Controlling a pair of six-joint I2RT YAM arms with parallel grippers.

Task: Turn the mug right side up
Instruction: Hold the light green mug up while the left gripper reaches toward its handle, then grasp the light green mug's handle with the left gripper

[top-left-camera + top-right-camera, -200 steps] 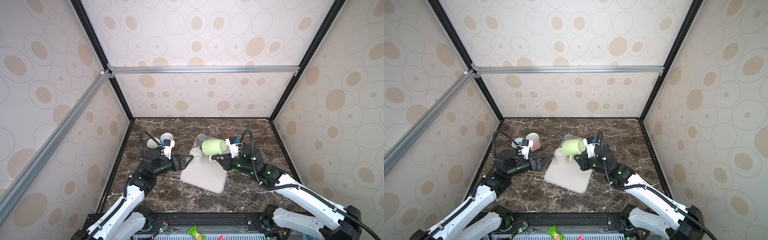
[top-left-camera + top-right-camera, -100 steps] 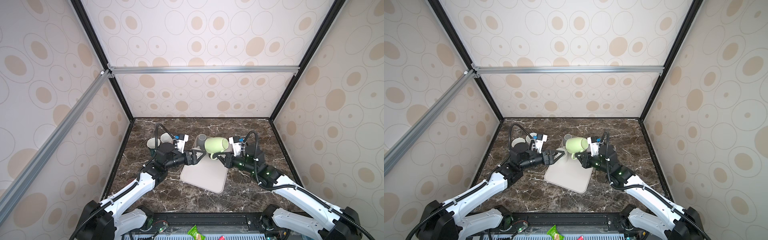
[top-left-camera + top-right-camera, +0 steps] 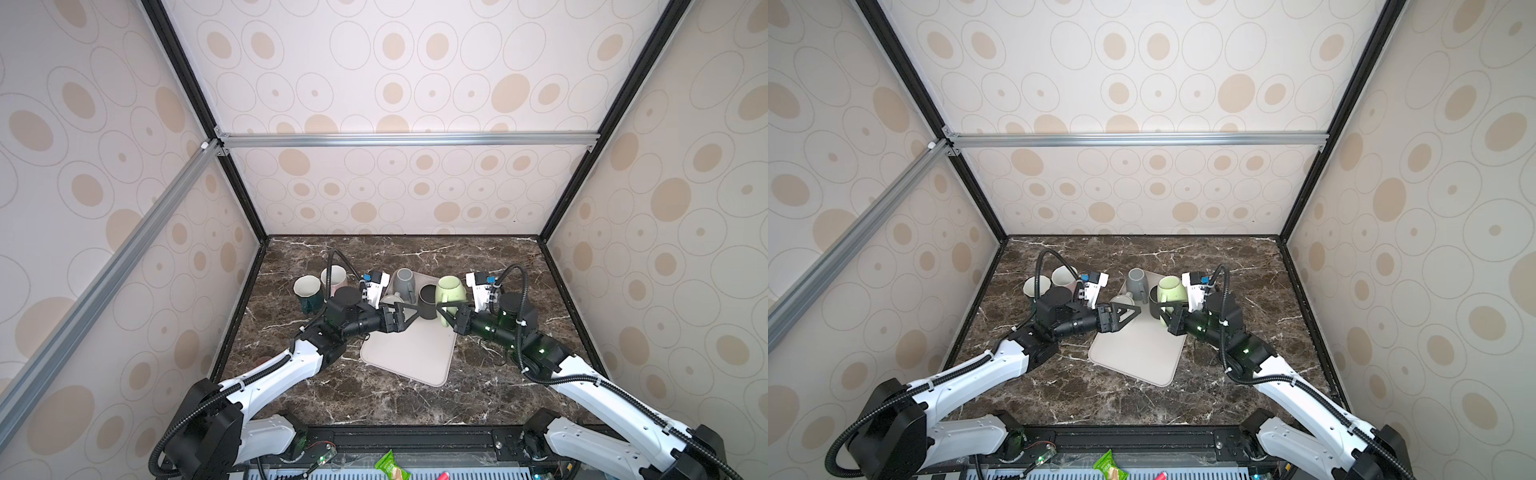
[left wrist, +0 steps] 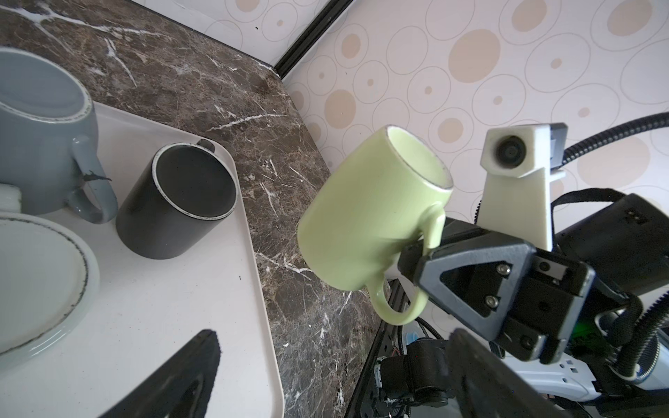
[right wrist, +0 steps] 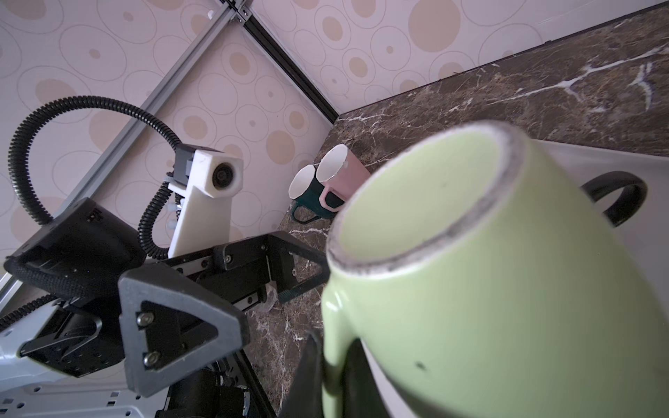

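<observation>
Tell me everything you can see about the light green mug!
The light green mug looks like glossy ceramic. It is green underneath too, with a rough greyish foot ring and a loop handle. It hangs in the air, tilted, with its base slanting upward. The right gripper is shut on the handle, and nothing else touches the mug. It is near the edge of the white tray, beside the black mug. The open left gripper is close by.

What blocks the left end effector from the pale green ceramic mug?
Nothing visible: open air separates the left end effector from the pale green ceramic mug; the black mug stands aside on the beige tray.
</observation>
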